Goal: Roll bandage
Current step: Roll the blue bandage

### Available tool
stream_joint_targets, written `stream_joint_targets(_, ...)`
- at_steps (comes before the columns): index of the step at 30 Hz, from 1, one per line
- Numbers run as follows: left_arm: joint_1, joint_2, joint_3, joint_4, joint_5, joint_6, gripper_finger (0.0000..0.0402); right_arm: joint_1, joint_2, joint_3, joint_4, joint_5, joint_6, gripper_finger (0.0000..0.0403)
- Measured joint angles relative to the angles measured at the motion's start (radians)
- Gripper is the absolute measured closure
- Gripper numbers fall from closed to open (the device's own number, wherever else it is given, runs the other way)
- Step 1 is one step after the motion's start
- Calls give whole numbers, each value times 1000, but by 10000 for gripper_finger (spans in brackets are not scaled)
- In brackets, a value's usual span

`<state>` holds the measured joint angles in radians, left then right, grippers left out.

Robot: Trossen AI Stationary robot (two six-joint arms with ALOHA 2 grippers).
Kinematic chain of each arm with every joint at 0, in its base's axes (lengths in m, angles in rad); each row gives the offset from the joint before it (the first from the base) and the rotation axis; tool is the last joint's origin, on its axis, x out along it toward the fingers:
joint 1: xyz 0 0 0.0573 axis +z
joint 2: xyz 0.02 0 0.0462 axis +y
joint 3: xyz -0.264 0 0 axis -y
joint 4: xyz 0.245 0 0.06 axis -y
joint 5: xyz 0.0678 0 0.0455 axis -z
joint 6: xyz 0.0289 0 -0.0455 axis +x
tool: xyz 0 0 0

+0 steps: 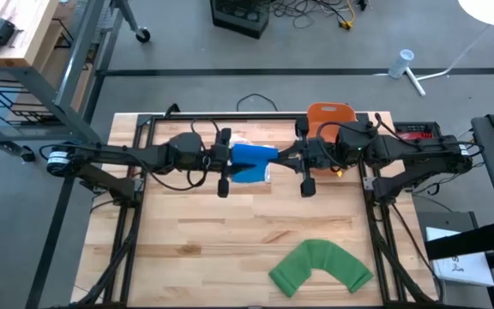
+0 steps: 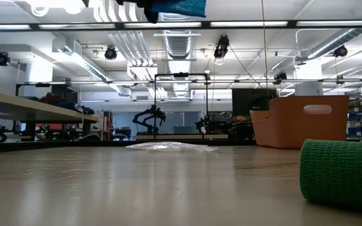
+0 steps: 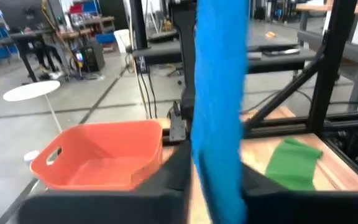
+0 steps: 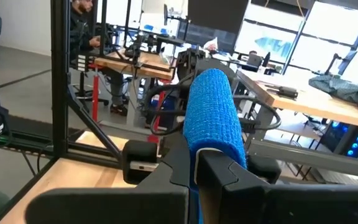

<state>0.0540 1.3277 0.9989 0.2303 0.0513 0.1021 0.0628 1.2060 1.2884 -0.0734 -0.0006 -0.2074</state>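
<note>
Both arms meet over the far middle of the wooden table (image 1: 230, 232), and a blue bandage (image 1: 251, 161) hangs in the air between them. The left gripper (image 1: 226, 160) reaches in from the left with its fingers drawn narrow onto the bandage's left end; in the left wrist view the blue strip (image 3: 219, 106) runs straight through between its dark fingers. The right gripper (image 1: 292, 158) comes from the right, clamped tight on the other end; in the right wrist view the blue cloth (image 4: 213, 118) shows as a rolled bundle rising just above its closed fingers. In the low view only the blue lower edge (image 2: 175, 7) shows, high above the tabletop.

A clear plastic wrapper (image 2: 165, 146) lies on the table under the bandage. An orange bin (image 1: 328, 115) stands at the far edge, just behind the right arm. A green bandage (image 1: 320, 266), bent in an arc, lies near the front right of the table, well apart from both grippers
</note>
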Motion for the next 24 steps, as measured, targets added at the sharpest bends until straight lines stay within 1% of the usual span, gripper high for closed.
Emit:
stream_joint_targets(1, 0, -1, 0, -7, 0, -4, 391, 0, -2, 0, 1, 0, -3, 403)
stream_joint_targets(4, 0, 1, 0, -38, 0, -9, 388, 0, -16, 0, 5, 1, -16, 403)
stream_joint_targets(8, -1, 24, -1, -49, 0, -20, 399, 0, -27, 1, 12, 1, -40, 403)
stream_joint_targets(17, -1, 79, -1, -52, 0, -63, 401, -1, -66, 1, 43, 8, -76, 403)
stream_joint_targets(21, -7, 87, -2, -53, 0, -73, 401, -1, -91, 0, 19, 73, -126, 403)
stream_joint_targets(24, -17, 85, -2, -52, 0, -88, 401, -1, -101, 0, -14, 149, -179, 403)
